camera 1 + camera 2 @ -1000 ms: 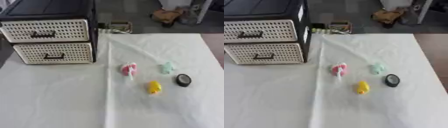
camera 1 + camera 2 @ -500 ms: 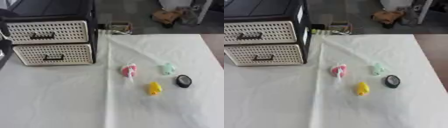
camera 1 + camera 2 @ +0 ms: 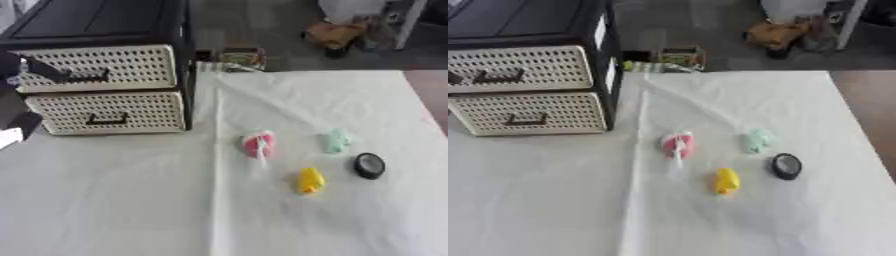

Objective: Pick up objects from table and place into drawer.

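Note:
A black drawer unit [image 3: 131, 25] with two cream lattice drawers stands at the table's far left, both drawers closed. My left hand [image 3: 19, 67] comes in at the left edge, with one dark finger [image 3: 51, 73] stretched straight toward the handle of the top drawer [image 3: 101, 67]. The lower drawer [image 3: 109, 112] sits beneath it. On the white cloth to the right lie a pink object [image 3: 258, 144], a mint-green object [image 3: 335, 140], a black round object [image 3: 369, 165] and a yellow object [image 3: 309, 180]. My right hand shows in no view.
The white cloth [image 3: 131, 200] covers the table, with a crease down its middle. Behind the far edge, on the floor, stand a small box [image 3: 241, 56] and brown clutter [image 3: 332, 34]. The bare brown table edge [image 3: 868, 100] shows at the right.
My left hand has come in from the left edge and reached toward the top drawer's handle. The objects on the cloth have not moved.

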Robot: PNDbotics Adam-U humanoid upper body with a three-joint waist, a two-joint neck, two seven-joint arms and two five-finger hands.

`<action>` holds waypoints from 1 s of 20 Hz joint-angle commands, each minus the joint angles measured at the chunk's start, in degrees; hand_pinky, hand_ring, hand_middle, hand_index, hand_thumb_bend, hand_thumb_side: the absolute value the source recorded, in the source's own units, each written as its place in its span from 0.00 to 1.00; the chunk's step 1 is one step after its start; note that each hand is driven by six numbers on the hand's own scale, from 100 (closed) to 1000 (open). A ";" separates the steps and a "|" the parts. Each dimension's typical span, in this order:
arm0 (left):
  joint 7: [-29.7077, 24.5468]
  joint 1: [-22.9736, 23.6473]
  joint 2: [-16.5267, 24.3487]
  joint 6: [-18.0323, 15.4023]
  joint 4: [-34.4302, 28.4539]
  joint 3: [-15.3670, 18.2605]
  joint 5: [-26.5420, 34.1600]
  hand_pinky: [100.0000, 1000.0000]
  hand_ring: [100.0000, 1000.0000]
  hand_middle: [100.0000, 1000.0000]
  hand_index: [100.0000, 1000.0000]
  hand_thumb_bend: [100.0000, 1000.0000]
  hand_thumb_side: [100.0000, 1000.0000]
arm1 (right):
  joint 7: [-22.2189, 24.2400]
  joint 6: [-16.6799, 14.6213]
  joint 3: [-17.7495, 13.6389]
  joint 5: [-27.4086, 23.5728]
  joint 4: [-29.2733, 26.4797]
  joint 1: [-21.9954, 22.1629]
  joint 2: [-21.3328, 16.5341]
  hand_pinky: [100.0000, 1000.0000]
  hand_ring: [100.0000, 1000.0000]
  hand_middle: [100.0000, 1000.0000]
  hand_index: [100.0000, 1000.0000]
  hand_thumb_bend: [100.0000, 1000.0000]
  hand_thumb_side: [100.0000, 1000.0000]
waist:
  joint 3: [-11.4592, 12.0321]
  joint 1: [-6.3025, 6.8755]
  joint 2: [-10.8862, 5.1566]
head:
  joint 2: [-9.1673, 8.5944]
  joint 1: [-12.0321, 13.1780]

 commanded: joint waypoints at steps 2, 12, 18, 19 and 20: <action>-2.59 -2.54 0.44 2.31 -0.44 -1.03 -2.38 0.00 0.00 0.00 0.93 0.01 0.34 | 0.33 -0.05 -0.05 -0.11 -0.93 -0.42 -1.08 0.67 0.55 0.33 0.72 0.39 0.72 | -0.12 0.12 -0.80 | -0.94 0.61; -1.11 -6.37 -1.16 7.96 -0.35 -2.90 -12.29 0.00 0.00 0.00 0.91 0.01 0.34 | 0.66 0.11 0.00 -0.29 -0.93 -0.44 -0.74 0.67 0.55 0.33 0.72 0.39 0.72 | -0.57 0.34 -0.36 | -1.19 1.17; -1.16 -8.80 -2.32 11.49 1.27 -4.21 -18.52 0.00 0.00 0.00 0.90 0.01 0.34 | 0.80 -0.05 0.11 -0.36 -0.93 -0.59 -0.98 0.67 0.55 0.33 0.72 0.39 0.72 | -0.85 0.48 -0.14 | -1.17 1.58; -1.84 -9.13 -2.63 11.51 1.96 -4.49 -19.04 0.00 0.00 0.00 0.89 0.00 0.27 | 0.81 -0.09 0.12 -0.35 -0.93 -0.63 -1.05 0.67 0.55 0.33 0.72 0.38 0.73 | -0.92 0.50 -0.10 | -1.18 1.65; -2.49 -9.43 -2.96 11.57 2.79 -4.69 -19.41 0.00 0.00 0.00 0.89 0.01 0.34 | 0.80 -0.15 0.12 -0.34 -0.93 -0.66 -1.11 0.67 0.55 0.33 0.72 0.39 0.72 | -0.98 0.51 -0.07 | -1.18 1.70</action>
